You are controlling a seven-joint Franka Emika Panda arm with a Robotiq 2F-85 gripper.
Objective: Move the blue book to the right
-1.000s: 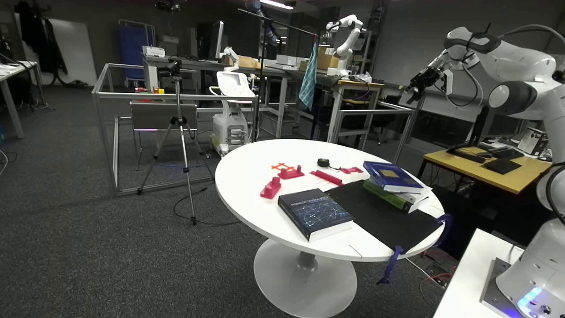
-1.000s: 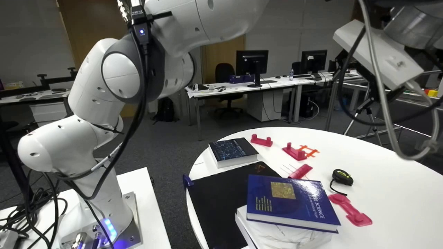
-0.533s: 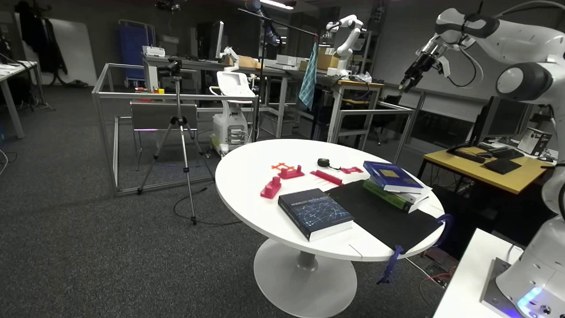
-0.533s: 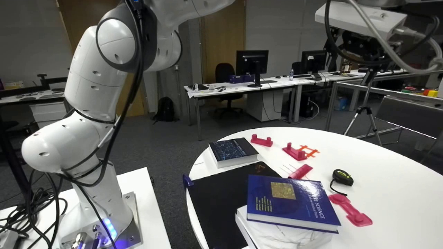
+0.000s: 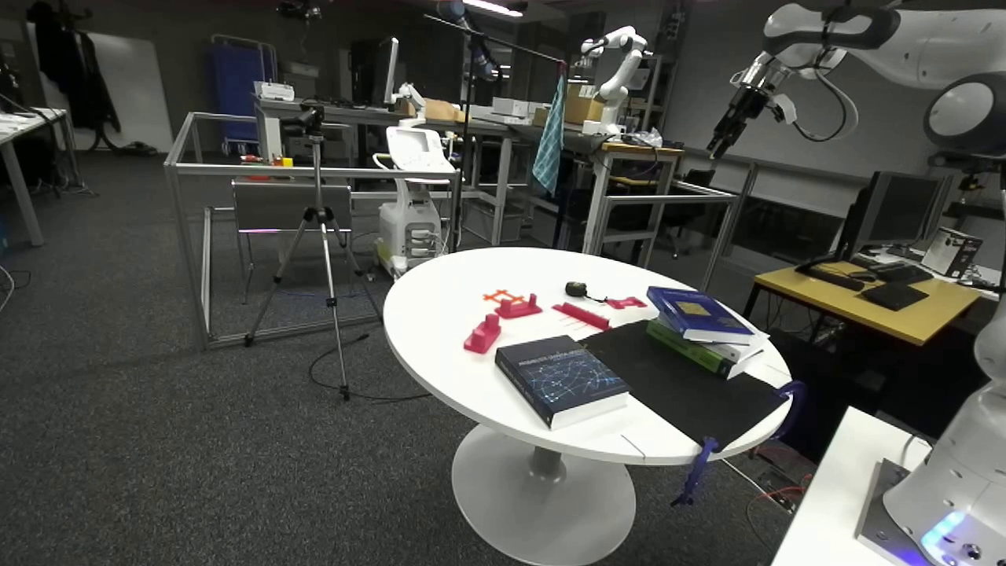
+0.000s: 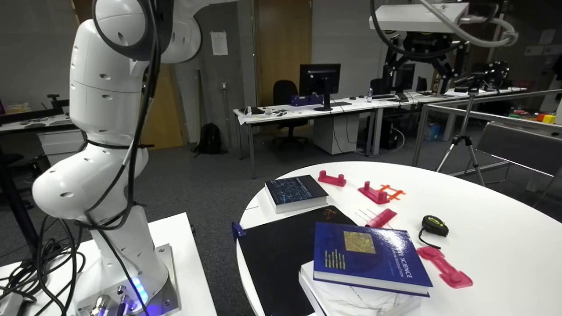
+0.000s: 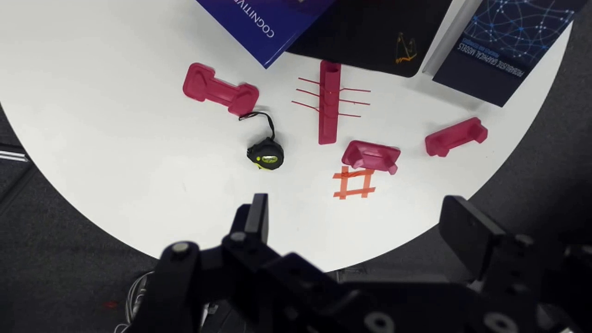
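The blue book point(image 5: 698, 313) is bright royal blue with a gold square on its cover. It lies flat on top of a stack on the round white table, and shows in both exterior views point(image 6: 371, 252). In the wrist view its corner point(image 7: 273, 32) is at the top edge; the rest is out of frame. My gripper point(image 5: 714, 149) is high above the table and away from the book, fingers pointing down. In the wrist view the gripper point(image 7: 355, 203) is open, its fingers wide apart with nothing between them. It also shows in an exterior view point(image 6: 416, 90).
Under the blue book are a white book point(image 6: 316, 287) and a green book point(image 5: 684, 347), on a flat black sheet point(image 5: 692, 393). A thick dark navy book point(image 5: 562, 379) lies beside it. Several red plastic parts point(image 7: 329, 106) and a tape measure point(image 7: 266, 154) lie on the table.
The arm has swung and risen, and the gripper has turned from tilted to pointing more steeply down. It moved left in both exterior views. The books and table items have not moved.
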